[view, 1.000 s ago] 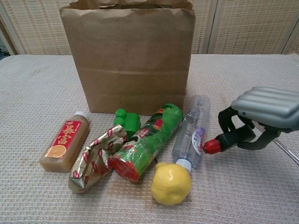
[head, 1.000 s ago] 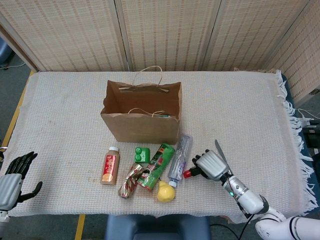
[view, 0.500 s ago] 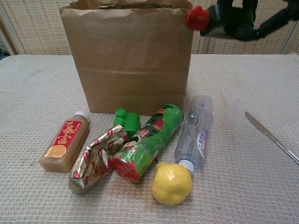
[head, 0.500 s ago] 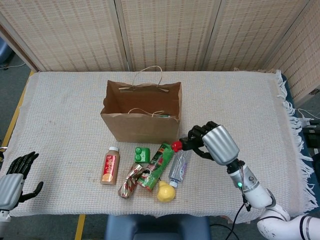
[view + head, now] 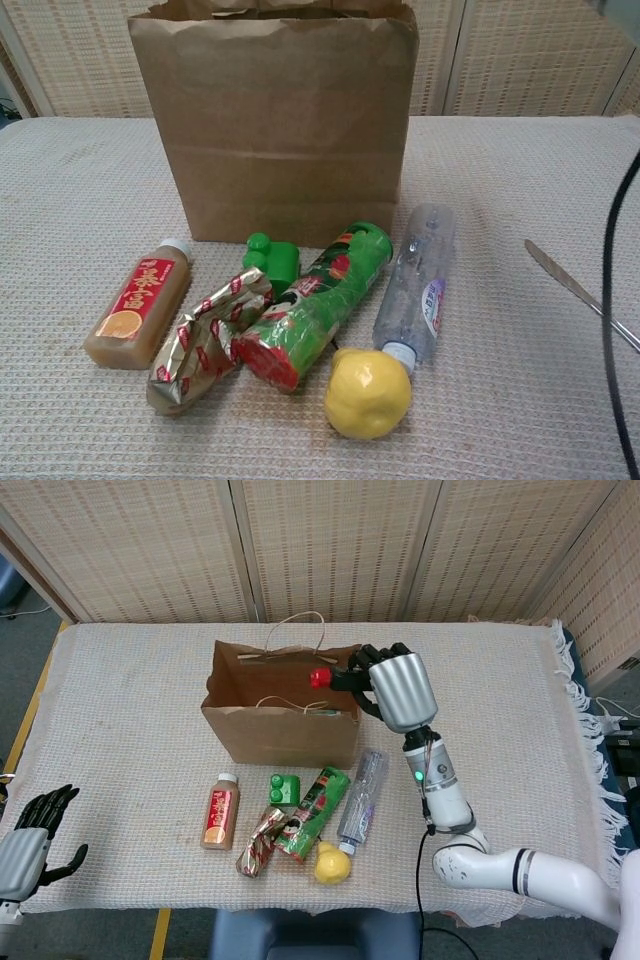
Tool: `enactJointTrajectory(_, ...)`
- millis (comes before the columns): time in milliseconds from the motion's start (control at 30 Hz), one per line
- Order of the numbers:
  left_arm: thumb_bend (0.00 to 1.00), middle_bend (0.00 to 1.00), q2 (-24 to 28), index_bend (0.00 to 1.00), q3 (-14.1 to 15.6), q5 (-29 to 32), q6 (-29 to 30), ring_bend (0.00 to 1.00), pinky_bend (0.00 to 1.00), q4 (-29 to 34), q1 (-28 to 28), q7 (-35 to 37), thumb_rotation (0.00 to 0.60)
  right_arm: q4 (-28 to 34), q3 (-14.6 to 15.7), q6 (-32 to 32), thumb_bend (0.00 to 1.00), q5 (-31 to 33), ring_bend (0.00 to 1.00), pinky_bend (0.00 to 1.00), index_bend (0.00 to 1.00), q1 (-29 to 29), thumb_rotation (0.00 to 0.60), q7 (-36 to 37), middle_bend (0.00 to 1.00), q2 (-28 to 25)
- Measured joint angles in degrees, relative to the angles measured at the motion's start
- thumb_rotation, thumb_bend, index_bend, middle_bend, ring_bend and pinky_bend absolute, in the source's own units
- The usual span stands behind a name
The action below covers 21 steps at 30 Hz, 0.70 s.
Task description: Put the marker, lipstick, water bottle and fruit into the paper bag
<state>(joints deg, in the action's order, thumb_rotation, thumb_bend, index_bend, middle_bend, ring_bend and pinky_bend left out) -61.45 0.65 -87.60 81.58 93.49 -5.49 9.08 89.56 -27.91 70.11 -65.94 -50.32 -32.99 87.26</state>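
Note:
My right hand [image 5: 398,688] grips a black marker with a red cap [image 5: 321,677] and holds it above the open top of the brown paper bag [image 5: 280,735], cap pointing left. The chest view shows the bag [image 5: 280,130] but not this hand. A clear water bottle [image 5: 361,795] lies in front of the bag's right corner, with a yellow lemon [image 5: 332,863] at its cap end. Both show near in the chest view, the bottle [image 5: 417,280] and the lemon [image 5: 367,392]. My left hand [image 5: 25,840] hangs empty at the front left corner, fingers apart.
In front of the bag lie a juice bottle [image 5: 140,303], a foil-wrapped packet [image 5: 205,340], a green block [image 5: 270,258] and a green tube [image 5: 315,305]. A table knife [image 5: 570,285] lies to the right. A fringed cloth covers the table [image 5: 130,700].
My right hand has lifted the marker from beside the water bottle and carried it up and back over the bag's opening, leaving the chest view. The left hand stays put.

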Motion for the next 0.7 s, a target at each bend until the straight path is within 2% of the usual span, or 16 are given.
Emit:
enactJointTrajectory(100, 0.37, 0.00, 0.1, 0.00, 0.0, 0.0, -0.1, 0.00, 0.04, -0.1, -0.1, 0.3, 0.600, -4.0, -1.3, -0.4, 0.31, 2.8, 0.59, 0.49, 0.64, -4.0, 0.600, -2.5, 0.58, 4.5)
enactJointTrajectory(167, 0.37, 0.00, 0.1, 0.00, 0.0, 0.0, -0.1, 0.00, 0.04, -0.2, -0.1, 0.6, 0.600, -6.8, -1.8, -0.5, 0.29, 4.0, 0.55, 0.46, 0.59, -6.3, 0.600, -3.8, 0.58, 7.4)
enactJointTrajectory(233, 0.37, 0.00, 0.2, 0.00, 0.0, 0.0, -0.1, 0.00, 0.04, -0.3, -0.1, 0.8, 0.600, -8.6, -2.1, -0.6, 0.20, 5.4, 0.42, 0.40, 0.46, -7.8, 0.600, -4.9, 0.52, 9.6)
enactJointTrajectory(300, 0.37, 0.00, 0.2, 0.00, -0.1, 0.0, -0.1, 0.00, 0.04, -0.3, -0.1, 1.1, 0.600, -9.3, -2.3, -0.7, 0.11, 7.4, 0.25, 0.31, 0.26, -8.8, 0.600, -6.5, 0.37, 11.0)
enactJointTrajectory(400, 0.37, 0.00, 0.3, 0.00, 0.0, 0.0, -0.1, 0.00, 0.04, -0.4, -0.1, 1.5, 0.600, -8.5, -2.4, -0.7, 0.07, 9.7, 0.14, 0.24, 0.09, -9.8, 0.600, -8.6, 0.24, 11.8)
enactJointTrajectory(567, 0.37, 0.00, 0.4, 0.00, 0.1, -0.3, -0.1, 0.00, 0.04, -0.4, -0.1, 1.6, 0.600, -5.2, -3.1, 0.4, 0.06, 10.7, 0.13, 0.24, 0.06, -9.7, 0.600, -9.2, 0.22, 10.7)
enactJointTrajectory(700, 0.37, 0.00, 0.4, 0.00, 0.1, -0.3, 0.0, 0.00, 0.04, -0.4, -0.1, 1.6, 0.600, -0.1, -3.3, 1.4, 0.06, 10.6, 0.13, 0.24, 0.07, -8.4, 0.600, -8.3, 0.22, 7.8)
